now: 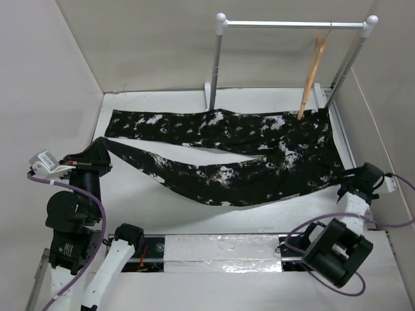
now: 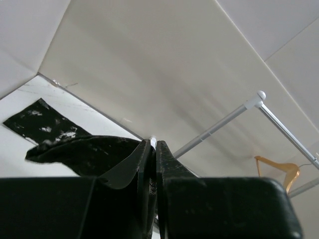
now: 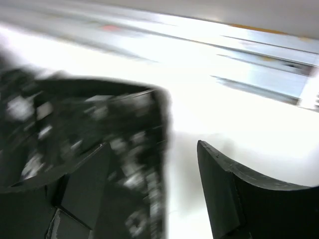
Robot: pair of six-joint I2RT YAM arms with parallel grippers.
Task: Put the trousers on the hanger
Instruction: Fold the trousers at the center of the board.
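Although one leg of the long, soft black trousers with white splashes [image 1: 259,175] is held up off the white desk [image 1: 162,210], the job is judged to be only at its start. The end of that near leg is pinched tight in the left end effector [image 2: 153,143], whose two fingers are pressed together on the cloth. From there the leg is seen hanging in a low curve across to the waist part on the right. The other leg is laid flat along the far side of the desk. The right end effector [image 3: 153,145] is held wide apart at the waist edge. Cloth is seen over one finger and partly in the gap, but nothing is gripped by it, and that view is blurred. The slim, light tan wooden hanger [image 1: 313,71] is hung by its thin hook on the white pole rack [image 1: 292,24] at the back right. Whether its low end is above the trousers or touching them cannot be told. Nothing is laid over the hanger yet. The trousers must be raised, draped over the hanger and let go, so most of the work is left.
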